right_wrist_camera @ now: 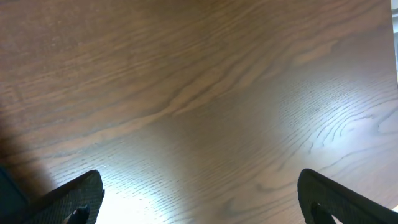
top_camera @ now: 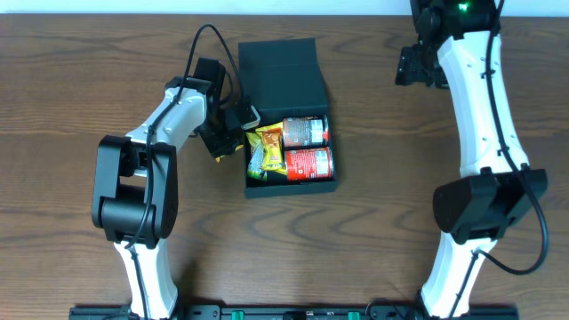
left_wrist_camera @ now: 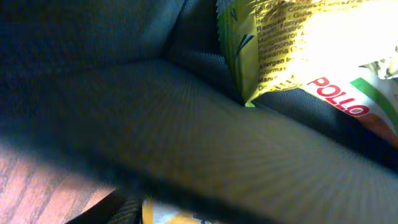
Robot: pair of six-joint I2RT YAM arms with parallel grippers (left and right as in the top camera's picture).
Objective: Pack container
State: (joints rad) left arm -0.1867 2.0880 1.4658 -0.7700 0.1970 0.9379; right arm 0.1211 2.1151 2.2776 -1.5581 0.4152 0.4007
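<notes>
1. The container (top_camera: 280, 67) sits mid-table (top_camera: 53, 89), open, with its lid flap laid back.
2. Inside I see two red cans (top_camera: 307, 132) on the right and yellow packets (top_camera: 265, 149) on the left.
3. The left gripper (top_camera: 233, 124) is at the container's left wall, beside the packets; it grips a yellow packet.
4. The right gripper (right_wrist_camera: 200, 190) hangs released, fingers wide, over bare wood, well apart from the container.

This looks like a robotics lab bench, not a home or a shop: a wood-grain table (top_camera: 53, 89) carries two white-and-black arms, the left arm (top_camera: 133, 187) at 9 o'clock and the right arm (top_camera: 480, 116) at 3 o'clock. Both rise from a black mounting rail (top_camera: 293, 312) along the 6 o'clock edge. A green indicator light (top_camera: 461, 8) glows toward 1 o'clock.
</notes>
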